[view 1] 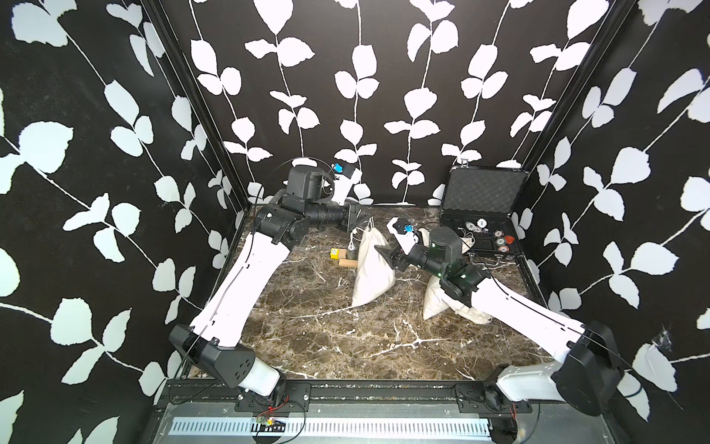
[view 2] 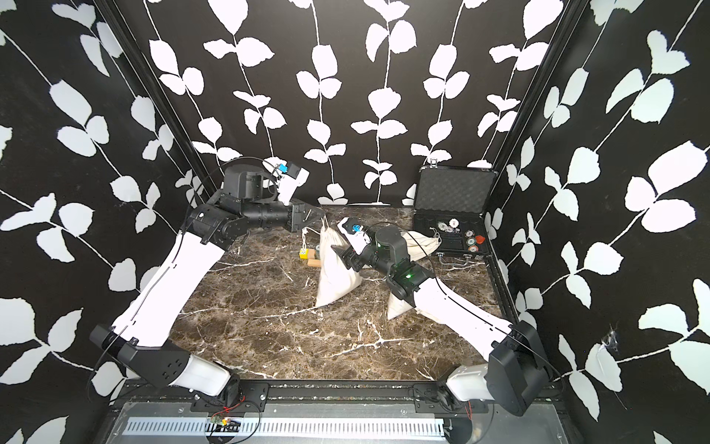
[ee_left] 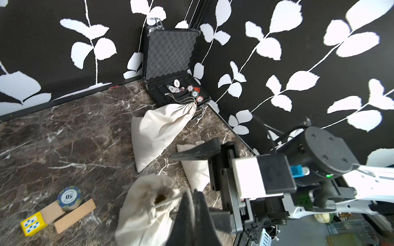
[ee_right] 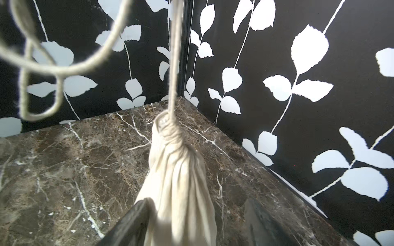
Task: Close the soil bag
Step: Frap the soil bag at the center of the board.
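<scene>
The soil bag (view 1: 370, 269) (view 2: 334, 280) is a cream cloth drawstring sack hanging in the air over mid-table. Its neck (ee_right: 170, 132) is gathered into tight pleats. In the left wrist view a small dark gap (ee_left: 160, 198) in the mouth shows soil. My left gripper (view 1: 356, 223) (ee_left: 193, 192) is just above the bag's top, shut on the drawstring (ee_right: 174, 64), which runs taut up from the neck. My right gripper (view 1: 383, 256) (ee_right: 196, 223) is open astride the bag below the neck. One finger (ee_right: 132, 219) touches the cloth. The other finger (ee_right: 262, 221) stands apart from it.
Left of the bag lie a yellow die (view 1: 335, 253), a wooden block (view 1: 347, 262) and a poker chip (ee_left: 69, 198). Two more cream bags (ee_left: 162, 127) (view 1: 438, 303) lie to the right, one under my right arm. An open black case (view 1: 480, 215) fills the back right corner.
</scene>
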